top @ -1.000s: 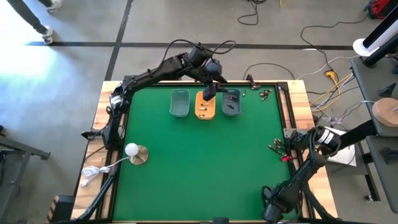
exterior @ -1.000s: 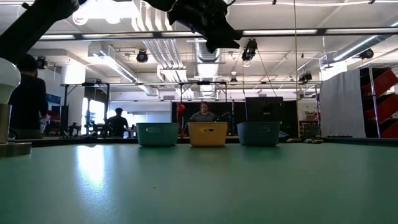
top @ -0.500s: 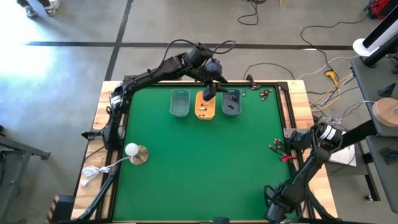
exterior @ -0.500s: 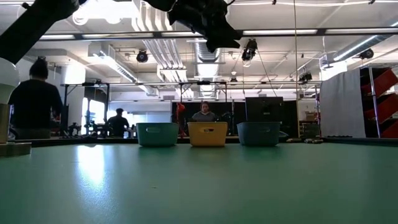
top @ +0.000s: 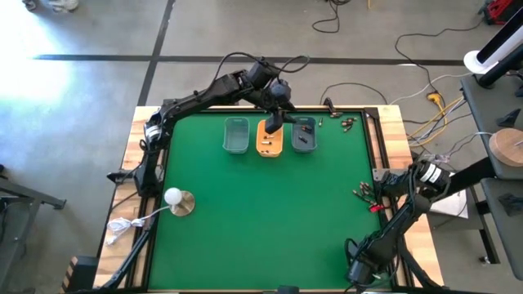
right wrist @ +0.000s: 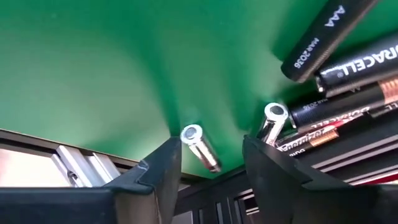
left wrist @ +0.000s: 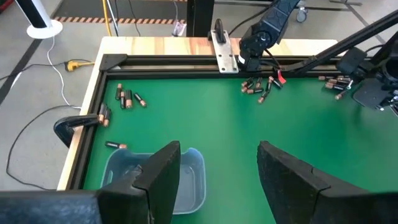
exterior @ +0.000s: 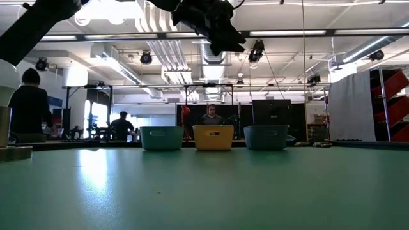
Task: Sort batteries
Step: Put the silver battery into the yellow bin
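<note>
Three small trays stand in a row near the far edge: teal (top: 236, 135), orange (top: 270, 139) and blue-grey (top: 304, 135). My left gripper (top: 274, 122) hangs open above the orange tray and holds nothing; the left wrist view shows its open fingers (left wrist: 217, 152) over the blue-grey tray (left wrist: 189, 180). Loose batteries lie on the mat by the far right corner (top: 347, 122) and in a pile at the right edge (top: 362, 193). My right gripper (right wrist: 211, 142) is low at another pile, by the near right corner, open. Its fingers stand on either side of one silver-ended battery (right wrist: 200, 146) lying on the mat.
A white ball lamp on a round base (top: 176, 198) stands near the left edge, its cable running to a bundle on the left border. Red and black clips (left wrist: 278, 78) lie by the battery pile. The raised black frame (top: 377, 155) borders the mat. People show in the room behind.
</note>
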Robot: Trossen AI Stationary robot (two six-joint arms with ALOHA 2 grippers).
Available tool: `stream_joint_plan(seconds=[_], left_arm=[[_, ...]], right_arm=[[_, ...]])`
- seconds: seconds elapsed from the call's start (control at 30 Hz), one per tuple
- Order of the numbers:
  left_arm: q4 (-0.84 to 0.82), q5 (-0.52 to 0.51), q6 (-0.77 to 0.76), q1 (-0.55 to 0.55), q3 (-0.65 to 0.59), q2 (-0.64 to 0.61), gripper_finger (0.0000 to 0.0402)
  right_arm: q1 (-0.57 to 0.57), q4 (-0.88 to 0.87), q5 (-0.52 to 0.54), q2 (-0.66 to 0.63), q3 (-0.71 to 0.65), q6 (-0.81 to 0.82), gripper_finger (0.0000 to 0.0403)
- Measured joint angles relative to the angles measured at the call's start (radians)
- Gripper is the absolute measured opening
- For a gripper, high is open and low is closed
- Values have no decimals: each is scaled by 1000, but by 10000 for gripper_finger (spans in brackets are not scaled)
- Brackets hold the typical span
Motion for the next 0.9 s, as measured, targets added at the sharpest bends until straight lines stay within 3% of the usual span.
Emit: stream_joint_plan(seconds=[0.63, 0.9], left_arm=[[-3, 8, 26, 43, 17, -34, 191], [46, 192, -49, 114, 121, -80, 191]], right_arm=[[2, 32, 5, 2, -7, -68, 80], [4, 67, 81, 1, -7, -17, 36]])
